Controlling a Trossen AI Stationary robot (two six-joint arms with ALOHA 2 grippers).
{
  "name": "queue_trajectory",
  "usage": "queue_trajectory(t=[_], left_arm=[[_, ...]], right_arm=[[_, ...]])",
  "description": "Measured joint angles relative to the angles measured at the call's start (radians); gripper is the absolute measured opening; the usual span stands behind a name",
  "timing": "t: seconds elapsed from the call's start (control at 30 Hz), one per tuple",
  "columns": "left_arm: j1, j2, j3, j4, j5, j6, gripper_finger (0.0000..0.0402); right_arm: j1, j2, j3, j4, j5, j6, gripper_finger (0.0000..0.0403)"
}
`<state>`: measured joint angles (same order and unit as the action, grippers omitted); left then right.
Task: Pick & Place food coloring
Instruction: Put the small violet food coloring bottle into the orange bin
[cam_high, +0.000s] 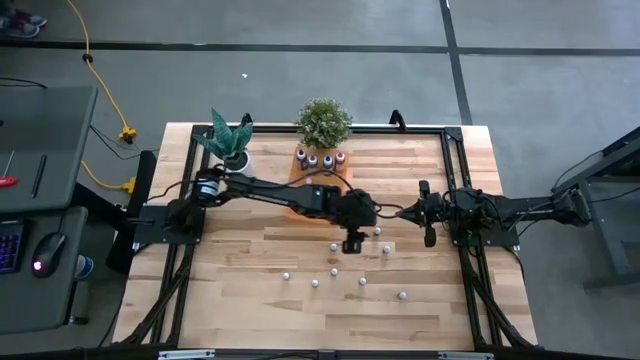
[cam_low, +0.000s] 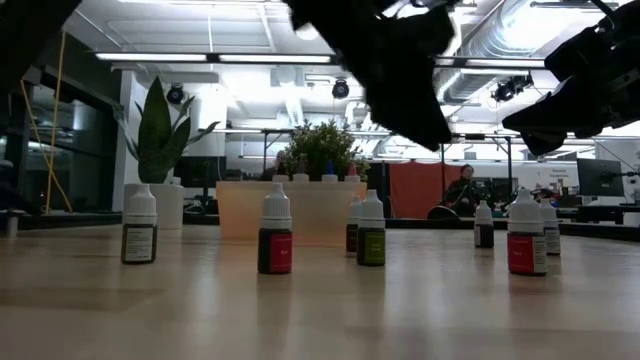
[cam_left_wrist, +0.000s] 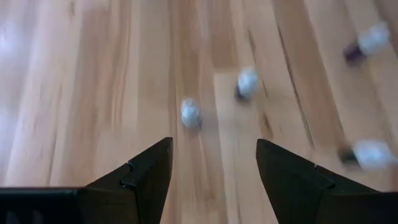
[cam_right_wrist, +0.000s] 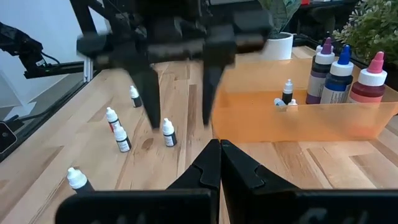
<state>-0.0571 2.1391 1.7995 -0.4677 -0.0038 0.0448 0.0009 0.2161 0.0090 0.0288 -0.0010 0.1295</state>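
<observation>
Left gripper out over table middle, fingers spread wide, nothing between them; in the left wrist view left gripper pointing down at bare wood, tips hovering, not touching. Nearest food coloring bottle just ahead of the gap, nearer one finger than the other, cap up toward the camera, so long axis upright and roughly in line with the descent. Second bottle a little farther on, also upright. From the right wrist view, spread fingers of the left arm angled down over the board, one bottle just beside a fingertip, apart from it. Rest of the small bottles scattered on the wood forward of both grippers, well apart from each other; from table height all standing, none tipped. Orange tray at the far edge, beside the plants, several larger bottles along its back wall and a few small ones already inside. Right gripper pressed together, holding nothing, waiting near the right side of the table. Left arm clearly the nearer one. Judgement: coming move turns on a short forward shift to centre that nearest bottle in the gap, then straight down; risk of a fingertip knocking the bottle over if off-centre.
</observation>
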Motion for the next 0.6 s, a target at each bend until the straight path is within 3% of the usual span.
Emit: queue_trajectory(t=[0.6], left_arm=[[0.019,0.128,0.002,0.164,0.019,0.003,0.0227]], right_arm=[[0.0,0.013,0.0,0.003,0.002,0.0,0.0]])
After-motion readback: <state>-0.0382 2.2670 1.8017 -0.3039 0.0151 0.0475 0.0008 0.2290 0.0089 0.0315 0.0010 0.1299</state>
